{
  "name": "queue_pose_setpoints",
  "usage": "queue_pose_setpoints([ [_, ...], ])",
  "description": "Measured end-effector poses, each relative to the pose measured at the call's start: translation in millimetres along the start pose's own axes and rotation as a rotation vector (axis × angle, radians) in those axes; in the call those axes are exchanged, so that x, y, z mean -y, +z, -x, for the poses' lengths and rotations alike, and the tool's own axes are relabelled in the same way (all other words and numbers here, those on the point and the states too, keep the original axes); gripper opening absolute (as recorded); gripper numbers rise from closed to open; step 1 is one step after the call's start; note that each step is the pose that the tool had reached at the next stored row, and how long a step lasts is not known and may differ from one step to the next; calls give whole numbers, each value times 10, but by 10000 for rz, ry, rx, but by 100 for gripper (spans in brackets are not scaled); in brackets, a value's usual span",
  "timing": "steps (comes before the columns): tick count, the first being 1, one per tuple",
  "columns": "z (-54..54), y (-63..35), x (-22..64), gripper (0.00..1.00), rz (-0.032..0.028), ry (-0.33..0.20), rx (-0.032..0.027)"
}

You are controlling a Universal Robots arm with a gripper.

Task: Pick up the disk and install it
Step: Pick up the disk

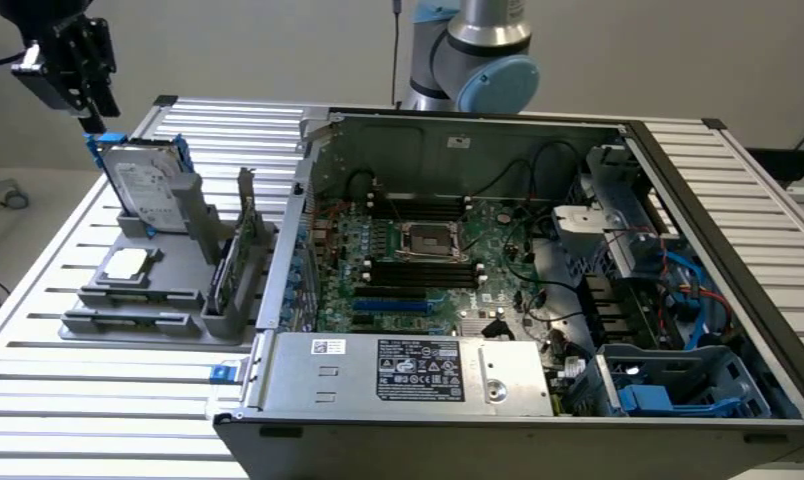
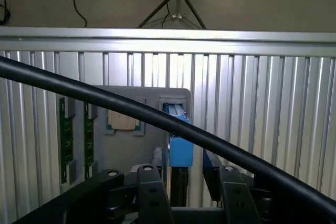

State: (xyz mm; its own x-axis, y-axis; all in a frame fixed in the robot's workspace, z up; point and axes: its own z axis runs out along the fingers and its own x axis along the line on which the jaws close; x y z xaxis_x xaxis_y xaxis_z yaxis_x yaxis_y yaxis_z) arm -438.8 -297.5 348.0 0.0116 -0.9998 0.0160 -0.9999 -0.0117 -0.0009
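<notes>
Step in hand: pick-up, approach phase. The black gripper [image 1: 93, 108] hangs above the flat silver-grey metal disk with blue rails [image 1: 149, 185], not touching it. The wrist view shows the jaws parted and empty. The disk stands on edge in the grey plastic holder [image 1: 135, 322], near the worktop's [image 1: 55, 400] edge on the exterior view's left. My judgement: this approach needs the jaws squared astride the disk's top edge.
</notes>
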Motion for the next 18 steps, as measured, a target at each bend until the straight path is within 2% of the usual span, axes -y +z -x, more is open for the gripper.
queue_pose_setpoints([
  [1,0,6,1,47,0,0,0],
  [2,0,17,1,47,-2,0,0],
  [3,0,33,2,54,-1,0,0],
  [18,5,304,1,54,0,1,-1],
])
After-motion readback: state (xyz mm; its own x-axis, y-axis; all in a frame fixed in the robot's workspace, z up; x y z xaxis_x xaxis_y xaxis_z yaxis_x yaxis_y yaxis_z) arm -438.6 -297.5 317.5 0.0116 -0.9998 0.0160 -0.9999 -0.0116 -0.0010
